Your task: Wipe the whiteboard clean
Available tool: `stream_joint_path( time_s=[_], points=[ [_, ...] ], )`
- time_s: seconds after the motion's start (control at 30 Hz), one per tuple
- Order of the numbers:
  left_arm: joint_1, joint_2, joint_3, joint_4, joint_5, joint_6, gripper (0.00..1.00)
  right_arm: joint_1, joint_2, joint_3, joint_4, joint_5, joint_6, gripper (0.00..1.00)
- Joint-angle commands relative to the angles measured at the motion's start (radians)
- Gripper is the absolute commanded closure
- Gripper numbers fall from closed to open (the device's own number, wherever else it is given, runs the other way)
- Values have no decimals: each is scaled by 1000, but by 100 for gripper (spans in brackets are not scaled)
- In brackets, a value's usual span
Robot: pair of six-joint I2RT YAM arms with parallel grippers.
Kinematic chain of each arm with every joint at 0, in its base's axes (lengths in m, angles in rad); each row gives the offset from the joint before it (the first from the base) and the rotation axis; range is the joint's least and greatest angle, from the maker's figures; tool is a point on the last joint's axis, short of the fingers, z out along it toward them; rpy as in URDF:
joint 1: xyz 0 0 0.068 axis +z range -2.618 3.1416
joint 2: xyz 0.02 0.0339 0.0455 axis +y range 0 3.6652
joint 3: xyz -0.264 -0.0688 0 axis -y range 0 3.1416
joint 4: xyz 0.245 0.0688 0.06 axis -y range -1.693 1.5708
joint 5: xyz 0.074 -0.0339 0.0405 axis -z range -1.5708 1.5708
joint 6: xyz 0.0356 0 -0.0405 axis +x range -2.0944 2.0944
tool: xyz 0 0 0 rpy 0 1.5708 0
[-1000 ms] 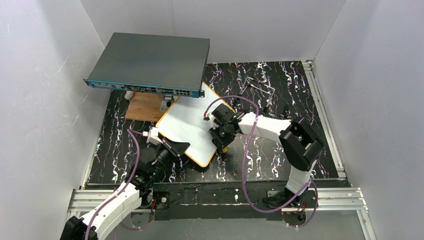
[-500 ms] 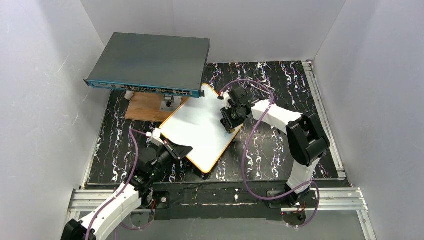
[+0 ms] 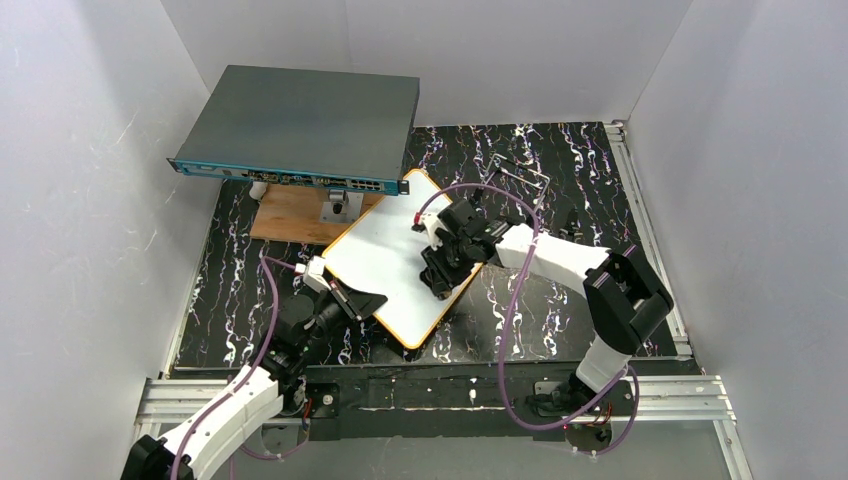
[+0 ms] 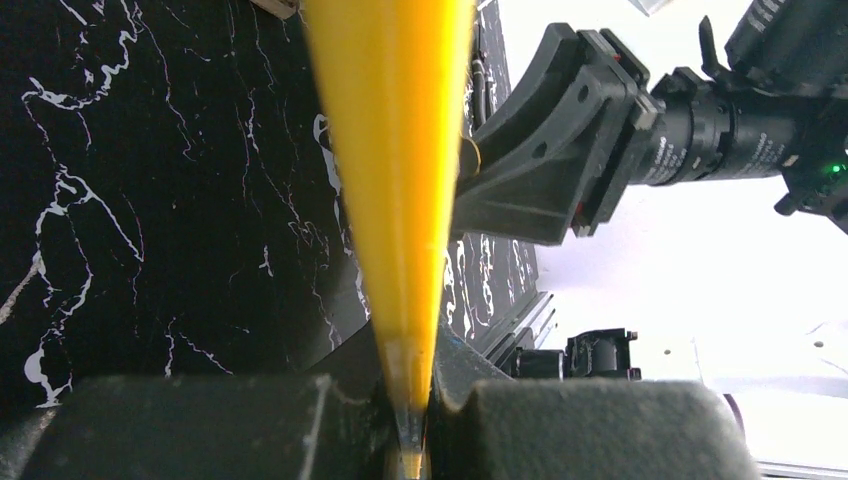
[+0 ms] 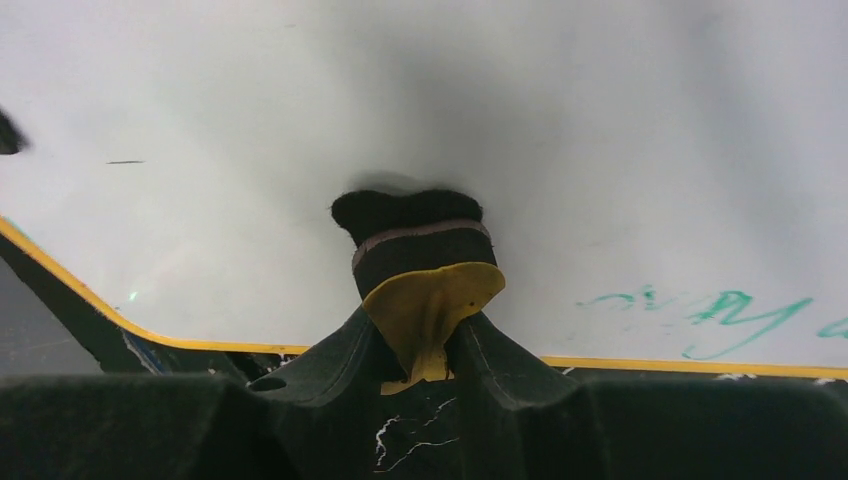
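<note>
The whiteboard [image 3: 385, 250], white with a thin yellow-orange frame, lies tilted in the middle of the black marbled table. My left gripper [image 3: 345, 297] is shut on its near-left edge; in the left wrist view the yellow frame edge [image 4: 395, 180] runs up from between the jaws. My right gripper [image 3: 440, 275] is shut on a small eraser [image 5: 425, 270], yellow backing and black felt, pressed on the board near its right edge. Green handwriting [image 5: 730, 310] shows on the board to the right of the eraser in the right wrist view.
A large dark-grey flat box [image 3: 300, 125] stands raised at the back left, over a brown wooden board [image 3: 290, 215]. A thin metal wire stand [image 3: 525, 172] lies behind the whiteboard. White walls close in the left, back and right sides.
My right gripper with the eraser swept from the board's near right edge up toward the far corner, then back down to the right edge. The board shifted slightly. The left gripper kept its hold.
</note>
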Motion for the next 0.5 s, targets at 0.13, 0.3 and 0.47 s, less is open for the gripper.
stream_joint_path(
  time_s=[0.13, 0.3, 0.47],
  points=[
    [-21, -76, 43, -18, 177, 6, 100, -194, 123, 18, 30, 242, 8, 99],
    [-21, -57, 47, 1, 196, 5, 100, -264, 189, 86, -3, 266, -3, 99],
    [-21, -42, 49, 12, 207, 7, 100, -240, 194, 117, -51, 153, 8, 99]
  ],
)
